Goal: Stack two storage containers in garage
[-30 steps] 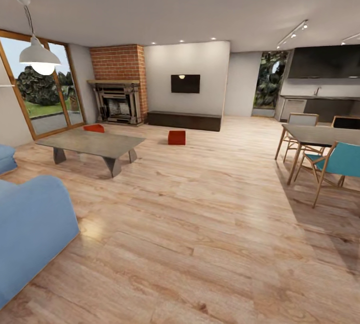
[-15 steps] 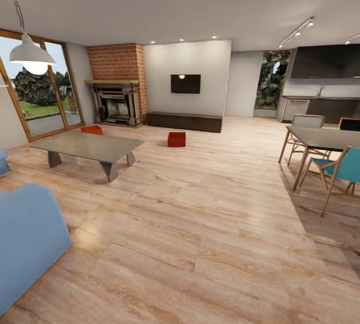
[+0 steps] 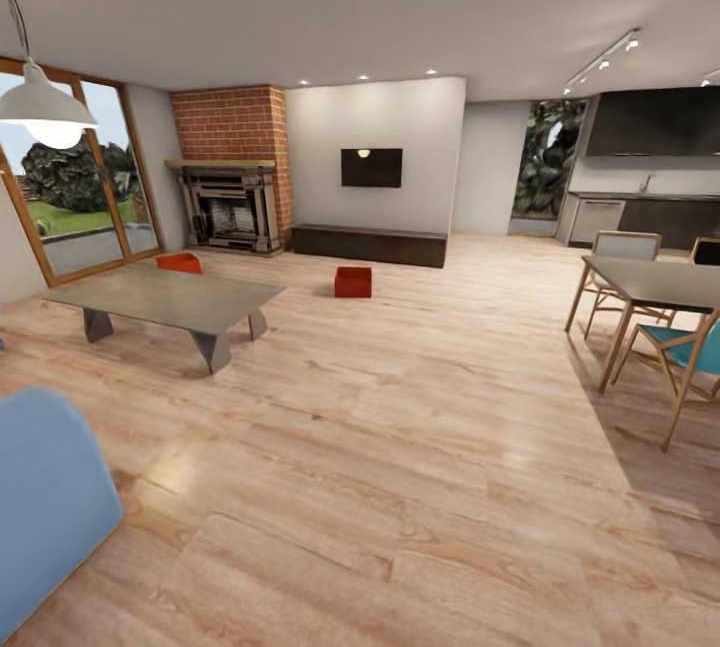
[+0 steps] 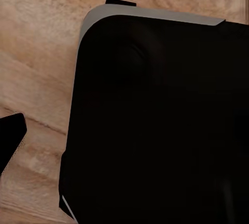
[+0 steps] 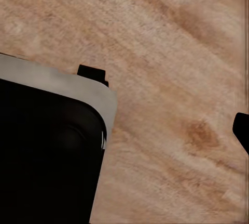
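We are in the approach step across the living room, one orange-red bin (image 3: 353, 281) on the plank floor (image 3: 400, 447) before the bench (image 3: 370, 245), the other (image 3: 179, 263) beyond the coffee table (image 3: 165, 299); our grippers are open and empty; next, drive closer.

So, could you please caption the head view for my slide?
Living room: two orange-red containers on the wood floor near the fireplace.

The whole head view has shifted, so the camera has moved; the blue upholstered sofa (image 3: 45, 497) shows less at the near left; the white dome pendant lamp (image 3: 40, 105) sits nearer the edge.
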Robot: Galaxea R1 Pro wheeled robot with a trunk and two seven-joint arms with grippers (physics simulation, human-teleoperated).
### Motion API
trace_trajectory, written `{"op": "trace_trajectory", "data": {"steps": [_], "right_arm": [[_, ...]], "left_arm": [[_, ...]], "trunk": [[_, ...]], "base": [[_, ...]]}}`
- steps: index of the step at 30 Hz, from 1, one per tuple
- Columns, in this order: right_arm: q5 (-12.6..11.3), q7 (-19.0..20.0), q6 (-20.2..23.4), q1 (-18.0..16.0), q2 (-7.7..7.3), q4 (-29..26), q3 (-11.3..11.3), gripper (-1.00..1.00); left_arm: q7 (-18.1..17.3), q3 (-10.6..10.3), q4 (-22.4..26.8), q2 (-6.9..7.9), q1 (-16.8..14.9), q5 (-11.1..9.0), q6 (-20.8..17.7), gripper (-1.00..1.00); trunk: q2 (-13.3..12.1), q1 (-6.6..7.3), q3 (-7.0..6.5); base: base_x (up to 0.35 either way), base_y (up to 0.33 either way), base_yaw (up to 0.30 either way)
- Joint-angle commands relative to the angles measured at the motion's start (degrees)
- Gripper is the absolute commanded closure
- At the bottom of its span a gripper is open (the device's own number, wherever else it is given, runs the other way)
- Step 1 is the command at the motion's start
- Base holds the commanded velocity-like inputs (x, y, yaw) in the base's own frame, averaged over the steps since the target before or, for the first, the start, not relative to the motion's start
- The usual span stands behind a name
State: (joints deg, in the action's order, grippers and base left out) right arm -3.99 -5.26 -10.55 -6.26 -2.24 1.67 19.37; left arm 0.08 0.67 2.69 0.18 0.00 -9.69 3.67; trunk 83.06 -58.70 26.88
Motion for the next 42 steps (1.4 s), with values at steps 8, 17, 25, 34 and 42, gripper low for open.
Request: {"op": "trace_trajectory", "data": {"steps": [8, 17, 25, 34, 42], "right_arm": [[-0.4, -0.1, -0.3, -0.1, -0.13, 0.2, 0.5, -1.00], [-0.6, -0.7, -0.1, -0.1, -0.22, 0.2, 0.4, -1.00], [-0.6, -0.9, 0.0, -0.1, -0.20, 0.2, 0.5, -1.00], [-0.6, -0.9, -0.1, -0.1, -0.21, 0.2, 0.5, -1.00], [-0.6, -0.8, -0.1, -0.1, -0.20, 0.2, 0.4, -1.00]], "left_arm": [[0.0, 0.1, 0.1, -0.06, 0.0, -0.3, 0.4, -1.00], [0.1, 0.1, 0.1, -0.08, 0.0, -0.3, 0.6, -1.00], [0.1, 0.1, 0.1, -0.05, 0.0, -0.3, 0.6, -1.00], [0.1, 0.1, 0.1, -0.09, 0.0, -0.3, 0.6, -1.00], [0.1, 0.0, 0.1, -0.09, 0.0, -0.3, 0.6, -1.00]], "trunk": [[0.0, -0.03, 0.05], [0.0, -0.03, 0.05], [0.0, -0.03, 0.05], [0.0, -0.03, 0.05], [0.0, -0.03, 0.05]], "base": [[0.327, 0.000, 0.000], [0.327, 0.000, 0.000], [0.327, 0.021, 0.000], [0.326, 0.102, 0.000], [0.327, 0.120, 0.000]]}}
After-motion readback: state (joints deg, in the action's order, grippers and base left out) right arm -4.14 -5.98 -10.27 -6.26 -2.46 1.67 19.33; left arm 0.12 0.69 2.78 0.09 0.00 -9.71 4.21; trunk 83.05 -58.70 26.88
